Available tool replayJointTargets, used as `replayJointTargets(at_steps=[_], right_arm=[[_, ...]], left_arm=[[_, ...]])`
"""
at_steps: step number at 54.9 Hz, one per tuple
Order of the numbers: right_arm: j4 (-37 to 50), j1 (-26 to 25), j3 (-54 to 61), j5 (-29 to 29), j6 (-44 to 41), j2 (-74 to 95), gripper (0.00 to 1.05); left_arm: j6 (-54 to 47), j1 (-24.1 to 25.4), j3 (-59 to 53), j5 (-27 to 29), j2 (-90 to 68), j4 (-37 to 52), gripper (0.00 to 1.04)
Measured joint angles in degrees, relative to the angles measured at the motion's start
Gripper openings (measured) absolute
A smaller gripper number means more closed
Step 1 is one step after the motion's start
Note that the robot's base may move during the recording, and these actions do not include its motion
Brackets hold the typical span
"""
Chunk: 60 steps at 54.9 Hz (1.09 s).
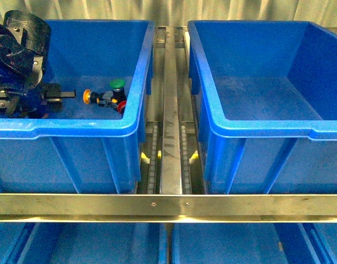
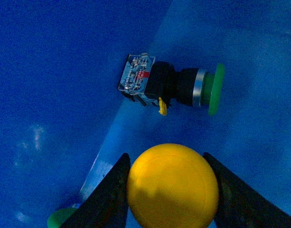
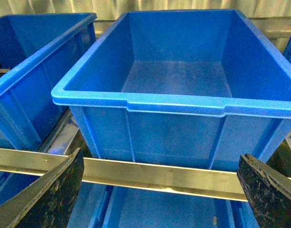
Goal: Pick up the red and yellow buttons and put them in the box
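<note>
Front view: left hand (image 1: pixel 66 94) low inside left bin (image 1: pixel 75 129), arm reaching down to yellow button at bin's left; another yellow button lies by red button (image 1: pixel 122 106) and green button (image 1: pixel 116 84) farther right.

Left wrist view: fingers (image 2: pixel 109 194) apart, flanking yellow button's cap, clamp not evident. Push deeper, close squarely on cap, keep clear of green button.

Right wrist view: right hand (image 3: pixel 159 159) spread wide, empty, facing empty box (image 3: pixel 173 105), likely drop target.

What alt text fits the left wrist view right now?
A yellow button sits between the black fingers of the left gripper, over a blue bin floor. Beyond it a green-capped button lies on its side.
</note>
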<state>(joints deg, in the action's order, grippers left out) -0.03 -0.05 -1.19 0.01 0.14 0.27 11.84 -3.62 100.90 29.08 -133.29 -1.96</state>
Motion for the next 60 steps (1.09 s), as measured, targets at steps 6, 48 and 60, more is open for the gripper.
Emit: replayJointTargets(at_steps=[6, 48, 60], right_arm=[[0.0, 0.0, 0.0, 0.0, 0.02, 0.0, 0.98], [0.0, 0.0, 0.0, 0.0, 0.02, -0.02, 0.98], [0.0, 0.0, 0.0, 0.0, 0.02, -0.02, 0.98]], left_arm=[[-0.02, -0.02, 0.0, -0.17, 0.0, 0.0, 0.34], [-8.61, 1.33, -29.31, -31.39, 35.65, 12.55, 0.34], [5.4, 5.03, -44.46, -55.54, 46.64, 28.41, 0.34]])
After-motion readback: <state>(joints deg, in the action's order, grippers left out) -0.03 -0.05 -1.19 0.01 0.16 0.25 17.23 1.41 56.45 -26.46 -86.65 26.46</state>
